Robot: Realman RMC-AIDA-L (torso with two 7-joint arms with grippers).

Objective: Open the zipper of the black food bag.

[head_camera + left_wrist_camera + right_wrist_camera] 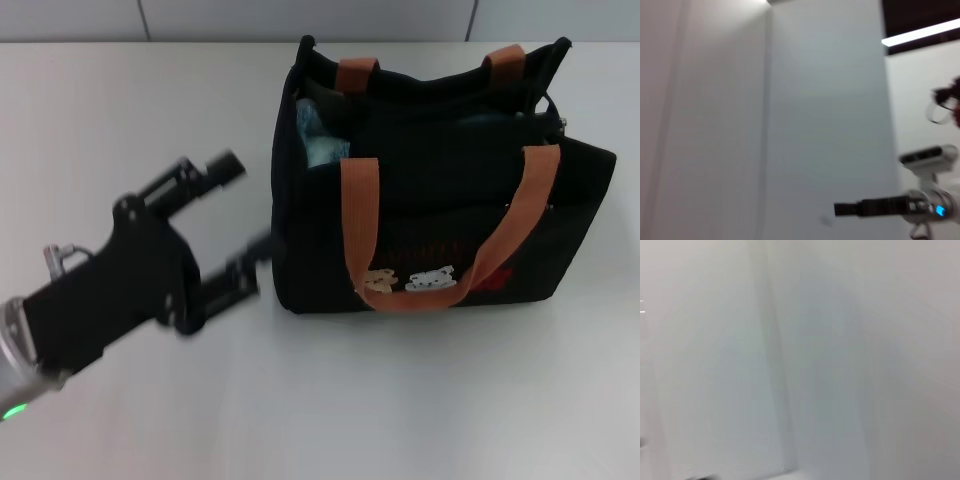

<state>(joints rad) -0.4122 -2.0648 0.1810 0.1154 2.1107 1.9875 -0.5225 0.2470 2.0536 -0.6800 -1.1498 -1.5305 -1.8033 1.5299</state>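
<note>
The left gripper (pixel 240 222) hangs with jaws spread, empty, just left of the black food bag (pixel 440 215) on the white table (pixel 120 110). The bag's top gapes; red front print unreadable. Only the head view shows either; the wrist views show blank walls, the right gripper showing at the left one's right edge.

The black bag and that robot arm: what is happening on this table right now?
The black food bag stands upright on the white table, its top gaping, with something pale blue visible inside. The left gripper is beside the bag on the robot's left, fingers open, one fingertip near the bag's side wall. It holds nothing. The right gripper is in sight at the right edge of the left wrist view.
</note>
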